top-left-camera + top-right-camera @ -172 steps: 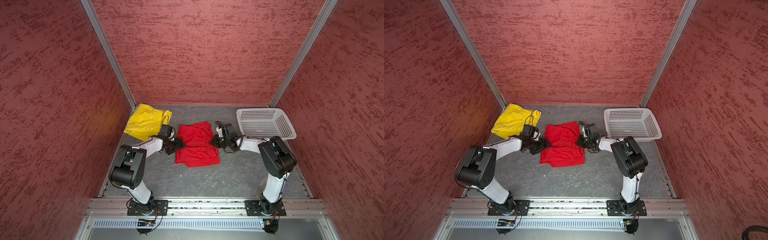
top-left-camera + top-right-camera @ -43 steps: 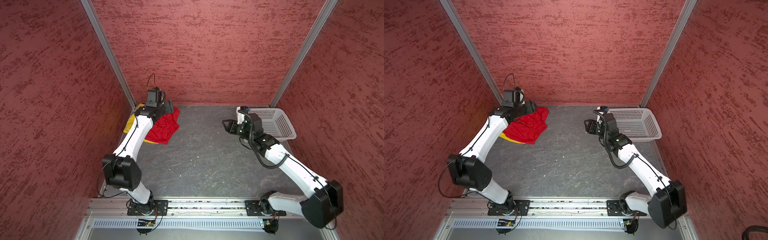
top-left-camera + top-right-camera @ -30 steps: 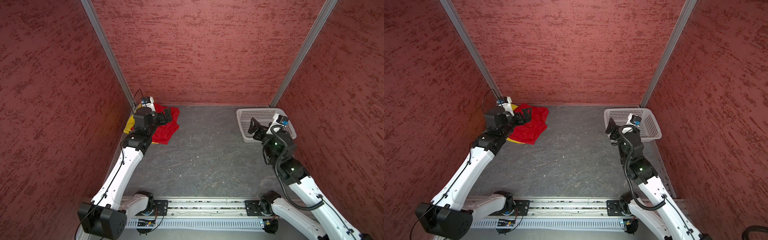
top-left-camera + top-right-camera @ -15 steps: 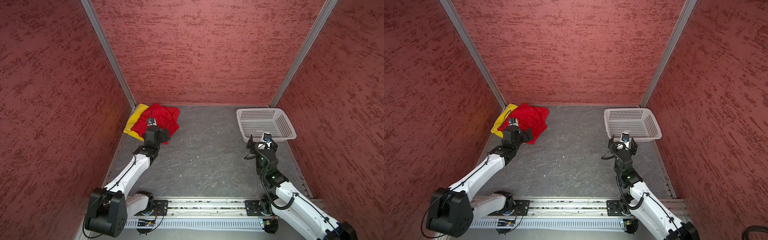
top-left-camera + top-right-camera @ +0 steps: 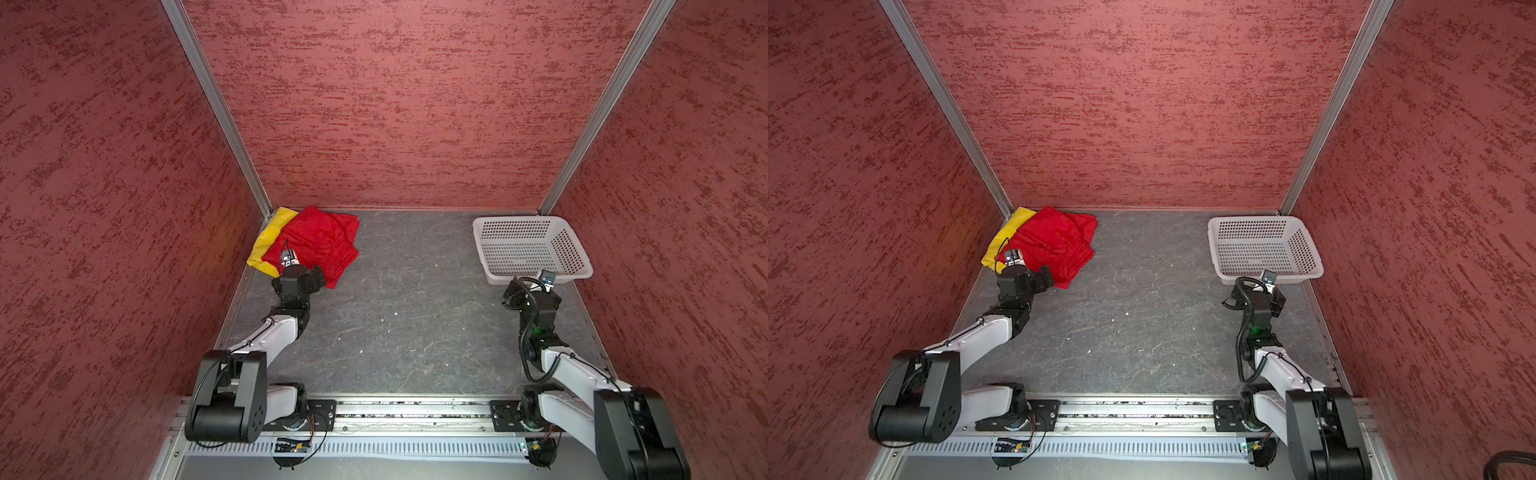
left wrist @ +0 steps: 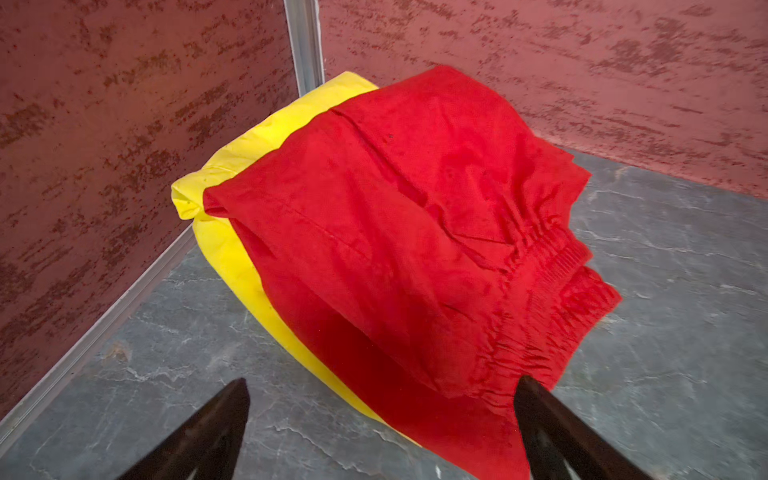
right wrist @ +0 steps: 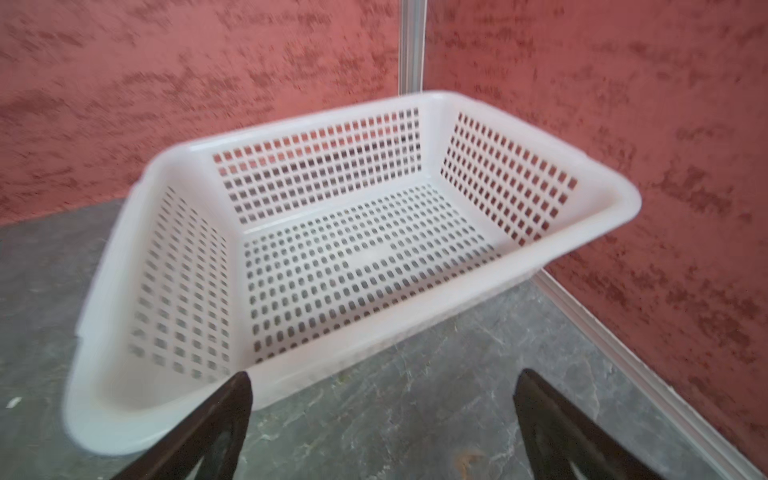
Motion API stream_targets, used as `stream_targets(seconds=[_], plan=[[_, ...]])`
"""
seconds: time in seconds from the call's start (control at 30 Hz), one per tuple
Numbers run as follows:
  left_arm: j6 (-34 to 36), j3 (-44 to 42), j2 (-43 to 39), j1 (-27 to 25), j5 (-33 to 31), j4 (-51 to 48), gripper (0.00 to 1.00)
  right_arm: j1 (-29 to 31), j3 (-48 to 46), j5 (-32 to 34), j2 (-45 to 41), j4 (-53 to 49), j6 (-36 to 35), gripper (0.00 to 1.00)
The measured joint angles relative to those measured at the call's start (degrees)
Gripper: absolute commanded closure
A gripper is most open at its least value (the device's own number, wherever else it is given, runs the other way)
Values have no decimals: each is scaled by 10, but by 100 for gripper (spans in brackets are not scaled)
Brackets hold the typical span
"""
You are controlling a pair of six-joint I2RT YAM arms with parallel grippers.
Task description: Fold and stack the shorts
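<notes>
- Left wrist view showed the red shorts [image 6: 415, 249] lying folded on top of the yellow shorts [image 6: 226, 249], tucked into the corner where two red walls [image 6: 104, 124] met. Yellow fabric stuck out along one side and under the near edge.
- The red pair's gathered waistband [image 6: 552, 266] faced the open floor and looked rumpled rather than flat.
- The left gripper [image 6: 382, 386] had its fingers spread wide with nothing between them. One dark fingertip [image 6: 540, 415] overlapped the red hem in that view, and whether it touched the cloth could not be told.
- In both top views the two pairs sat at the far left corner of the grey floor [image 5: 415, 324], with the left gripper just in front of their near edge.
- The right gripper [image 7: 382, 380] was likewise spread wide and held nothing, pointing at the white basket [image 7: 353, 332] from just in front of its near wall.
- The basket stood in the far right corner, well apart from the shorts.
</notes>
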Motion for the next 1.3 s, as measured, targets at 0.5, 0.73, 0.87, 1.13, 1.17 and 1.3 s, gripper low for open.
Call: stream_targets(seconds=[0.5,0.73,0.87,1.13,1.17,1.3], plan=[[62,-37,99,-7,50,217,1,-95,143,-126,218,78,17,1],[89,-80,128,-10,104,295,0,-95,-19,-238,240,329,-13,1],[88,-64,127,8,122,299,0,-95,-52,-240,252,365,-13,1],[88,-62,127,10,133,301,1,-95,20,-312,250,372,-39,1],[88,-62,127,10,133,301,0,-94,22,-318,250,369,-42,1],[88,-62,127,10,135,301,0,-88,24,-321,250,357,-50,1]])
